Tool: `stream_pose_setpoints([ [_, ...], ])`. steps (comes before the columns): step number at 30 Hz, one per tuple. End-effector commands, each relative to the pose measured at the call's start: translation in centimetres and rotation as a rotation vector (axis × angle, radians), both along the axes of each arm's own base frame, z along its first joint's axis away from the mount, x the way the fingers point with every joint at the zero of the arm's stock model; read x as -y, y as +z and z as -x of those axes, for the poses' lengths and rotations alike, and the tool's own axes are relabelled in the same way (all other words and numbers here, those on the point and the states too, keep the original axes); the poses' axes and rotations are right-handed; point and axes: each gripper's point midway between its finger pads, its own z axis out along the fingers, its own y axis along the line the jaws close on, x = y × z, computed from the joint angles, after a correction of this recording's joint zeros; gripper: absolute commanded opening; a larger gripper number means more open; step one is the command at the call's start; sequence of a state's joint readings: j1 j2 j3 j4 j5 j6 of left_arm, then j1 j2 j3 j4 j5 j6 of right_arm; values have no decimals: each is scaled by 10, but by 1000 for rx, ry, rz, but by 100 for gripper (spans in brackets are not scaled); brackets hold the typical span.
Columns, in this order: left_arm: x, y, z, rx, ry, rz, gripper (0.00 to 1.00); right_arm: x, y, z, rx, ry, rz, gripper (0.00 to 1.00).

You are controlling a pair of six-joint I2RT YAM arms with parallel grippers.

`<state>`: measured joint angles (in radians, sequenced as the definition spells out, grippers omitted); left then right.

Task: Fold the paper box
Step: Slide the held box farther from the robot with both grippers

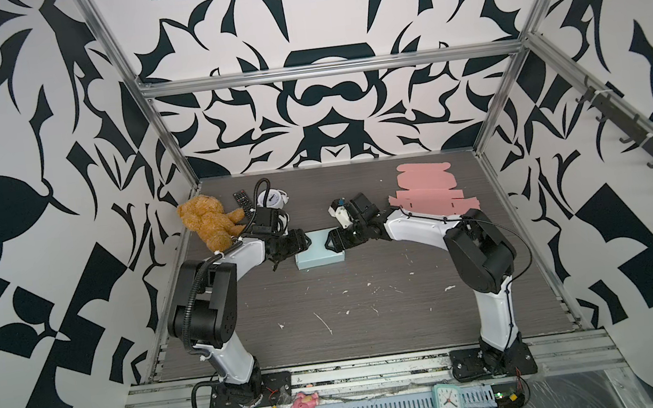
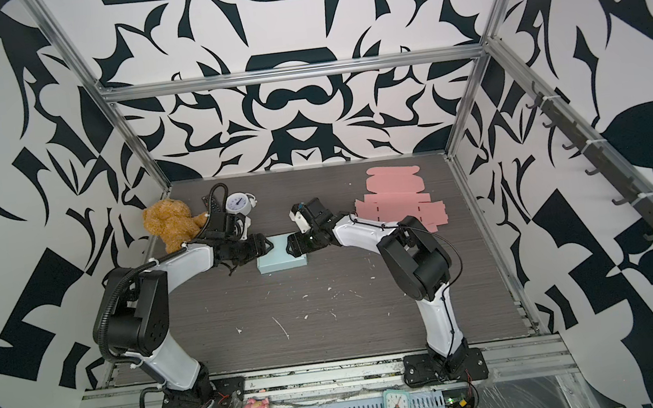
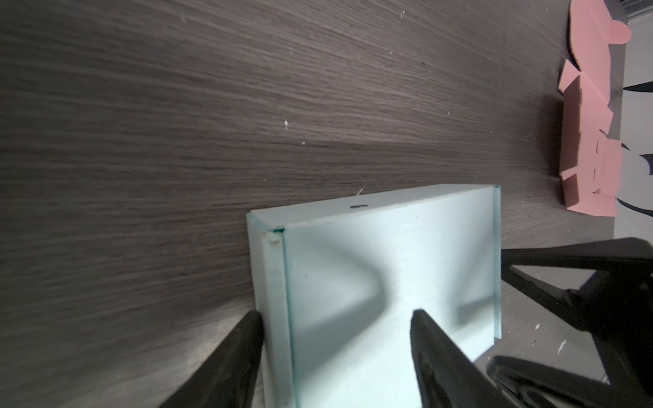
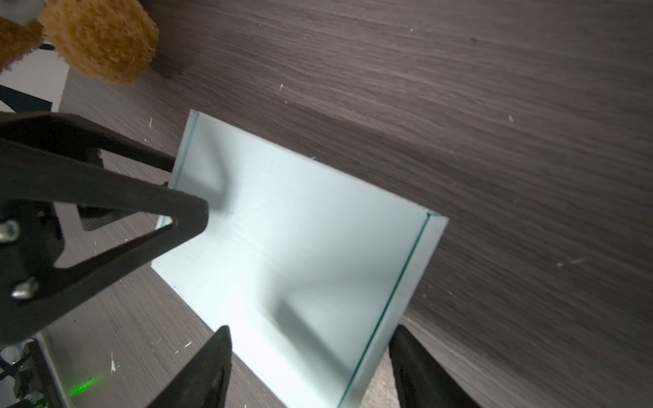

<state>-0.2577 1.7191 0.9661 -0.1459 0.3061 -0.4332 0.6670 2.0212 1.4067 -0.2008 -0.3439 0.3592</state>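
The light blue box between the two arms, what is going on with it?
Both arms work on the light blue paper box, which lies folded up on the table. The left gripper and the right gripper straddle its opposite ends with open jaws. Pink unfolded box blanks lie at the back right.

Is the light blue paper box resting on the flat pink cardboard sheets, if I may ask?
No, the light blue paper box lies on the dark wooden tabletop, apart from the flat pink cardboard sheets.
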Motion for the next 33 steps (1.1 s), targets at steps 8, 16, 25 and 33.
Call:
stream_pose_setpoints([
  [8, 16, 9, -25, 43, -38, 46, 68, -31, 26, -14, 35, 67, -120, 72],
  [16, 21, 6, -45, 49, -35, 46, 67, -30, 25, -33, 31, 43, -138, 71],
  [25, 24, 0, -61, 47, -27, 41, 67, -28, 21, -56, 34, 6, -157, 71],
  [33, 22, 0, -65, 48, -18, 39, 70, -22, 21, -62, 38, -17, -156, 73],
])
